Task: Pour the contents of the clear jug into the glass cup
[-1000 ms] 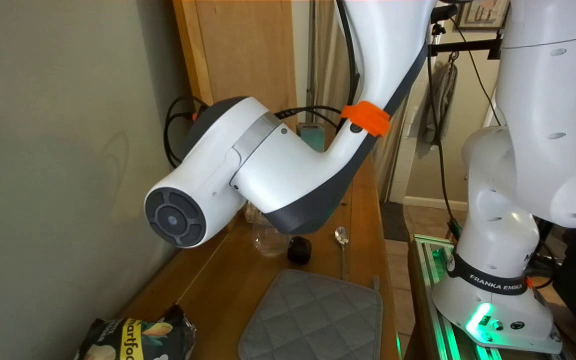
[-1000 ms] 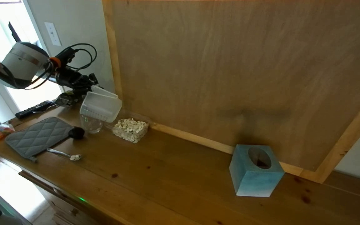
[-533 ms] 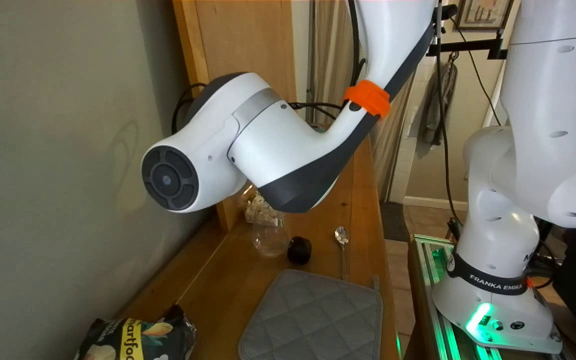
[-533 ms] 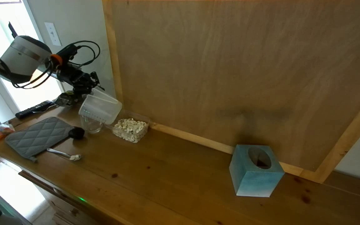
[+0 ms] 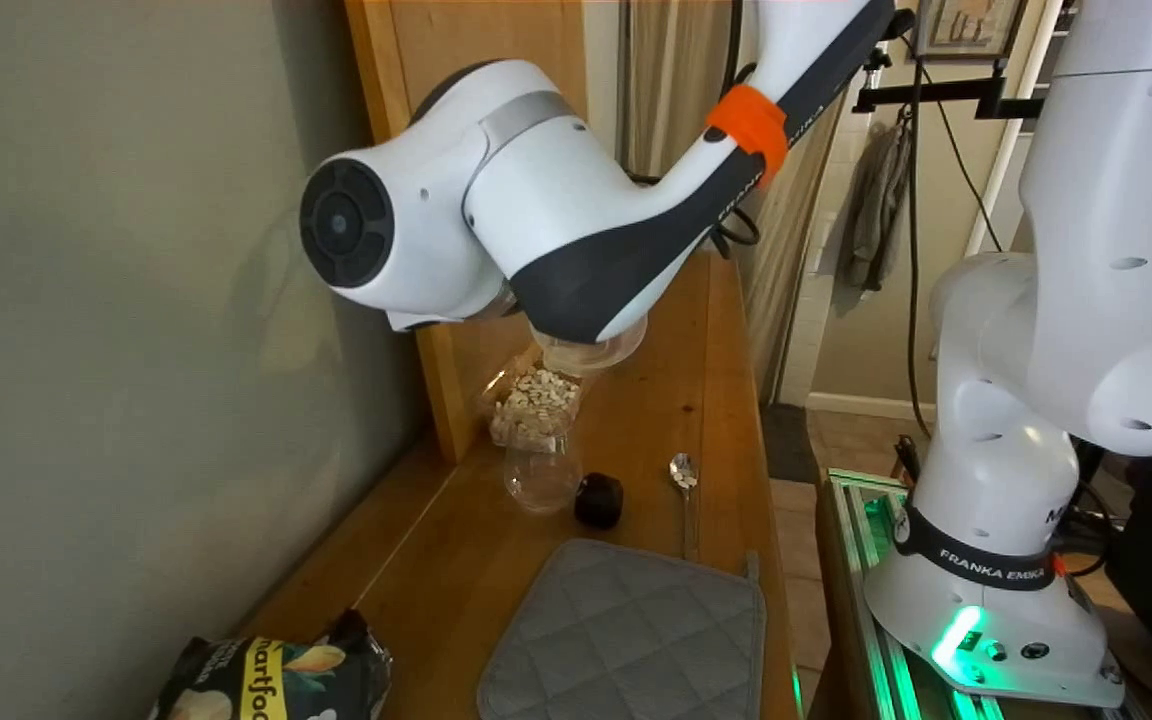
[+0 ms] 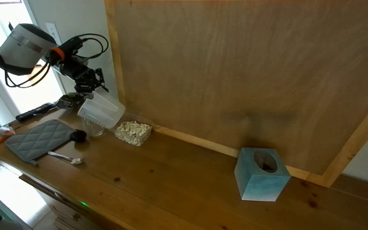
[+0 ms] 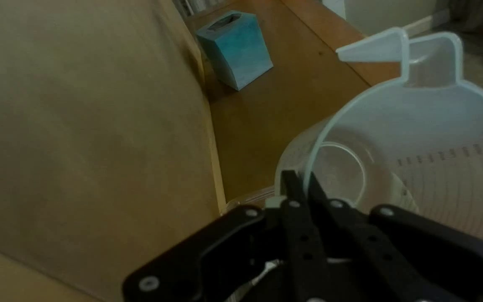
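Wrist view shows the clear jug (image 7: 417,121) pinched at its rim: the gripper (image 7: 302,180) is clamped on the wall, a finger to either side. From there the jug lies ahead and to the right, mouth facing the camera, base pointing away toward the blue tissue box (image 7: 239,48). The pour turns on where the lip sits against the upright glass cup (image 6: 94,128); in an exterior view the tilted jug overlaps the cup's top, its long axis apparently slanting from the mouth at upper left to the base at lower right. In an exterior view the glass cup (image 5: 544,482) stands lower, to the picture's left of the jug and probably nearer that camera, and the next move likely takes the jug up and away from it, turning it back upright. A pale patch inside the jug may be liquid, but I cannot tell; the cup shows no clear fill. Near it, a clear plastic box (image 6: 143,138) holds heaped oats (image 6: 133,128), and a metal spoon (image 6: 59,156) carries some flakes in its bowl.
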